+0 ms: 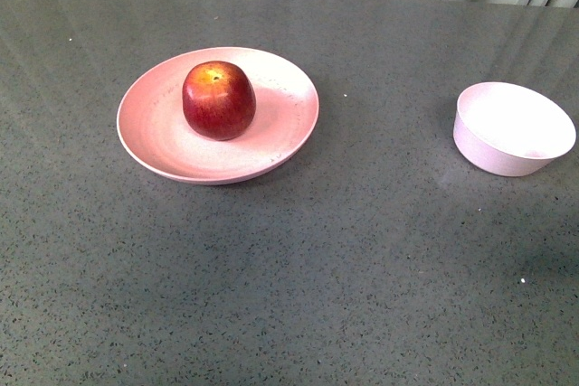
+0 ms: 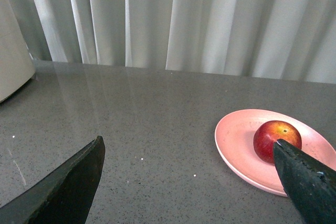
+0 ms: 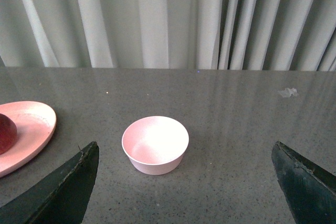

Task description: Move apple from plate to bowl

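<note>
The dark red apple (image 1: pixel 219 99) stands upright on the wide salmon-pink plate (image 1: pixel 154 137) at the left of the grey table. The small pale bowl (image 1: pixel 512 127) stands empty at the right. Neither arm shows in the front view. In the left wrist view my left gripper (image 2: pixel 189 182) is open and empty, with the apple (image 2: pixel 273 136) and plate (image 2: pixel 236 140) ahead beside one fingertip. In the right wrist view my right gripper (image 3: pixel 184 182) is open and empty, with the bowl (image 3: pixel 155 144) ahead between its fingers, and the plate's edge (image 3: pixel 31 124) and a bit of the apple (image 3: pixel 6 132) at the side.
The grey speckled table (image 1: pixel 344 259) runs back to pale curtains (image 2: pixel 184 19). A pale rounded object (image 2: pixel 11 61) stands at the table's far edge in the left wrist view.
</note>
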You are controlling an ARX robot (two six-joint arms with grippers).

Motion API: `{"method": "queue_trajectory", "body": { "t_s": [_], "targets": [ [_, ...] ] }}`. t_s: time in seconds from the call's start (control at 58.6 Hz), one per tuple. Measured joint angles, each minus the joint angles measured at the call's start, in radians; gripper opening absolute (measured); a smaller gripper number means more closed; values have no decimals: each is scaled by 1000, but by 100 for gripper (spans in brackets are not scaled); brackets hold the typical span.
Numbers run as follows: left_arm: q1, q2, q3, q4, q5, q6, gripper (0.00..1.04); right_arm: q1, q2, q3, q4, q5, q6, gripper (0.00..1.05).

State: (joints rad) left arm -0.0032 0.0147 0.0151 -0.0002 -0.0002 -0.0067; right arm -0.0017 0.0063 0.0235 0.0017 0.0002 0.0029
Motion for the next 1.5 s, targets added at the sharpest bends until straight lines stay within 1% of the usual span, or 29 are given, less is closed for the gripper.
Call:
{"method": "queue_trajectory", "body": {
  "t_s": [1.161, 1.178, 1.212, 1.264, 1.281, 1.315, 1.383, 1.451, 1.503],
  "targets": [
    [0, 0, 0, 0, 0, 0, 96, 0, 0, 0, 0, 0, 0, 96],
    [0, 0, 0, 0, 0, 0, 96, -1, 5, 2, -6, -9, 6, 96],
    [0, 0, 0, 0, 0, 0, 96, -21, 52, 39, -113, -85, 39, 96],
    [0, 0, 0, 0, 0, 0, 96, -48, 173, 97, -232, -146, 77, 96],
    [0, 0, 0, 0, 1, 0, 96, -54, 200, 106, -238, -154, 80, 96],
    [0, 0, 0, 0, 0, 0, 96, -68, 276, 124, -230, -159, 90, 96],
    [0, 0, 0, 0, 0, 0, 96, -101, 417, 154, -143, -162, 92, 96],
    [0, 0, 0, 0, 0, 0, 96, -134, 607, 216, 14, -188, 84, 96],
    [0, 0, 0, 0, 0, 0, 96, -149, 790, 275, 161, -184, 62, 96]
  ]
}}
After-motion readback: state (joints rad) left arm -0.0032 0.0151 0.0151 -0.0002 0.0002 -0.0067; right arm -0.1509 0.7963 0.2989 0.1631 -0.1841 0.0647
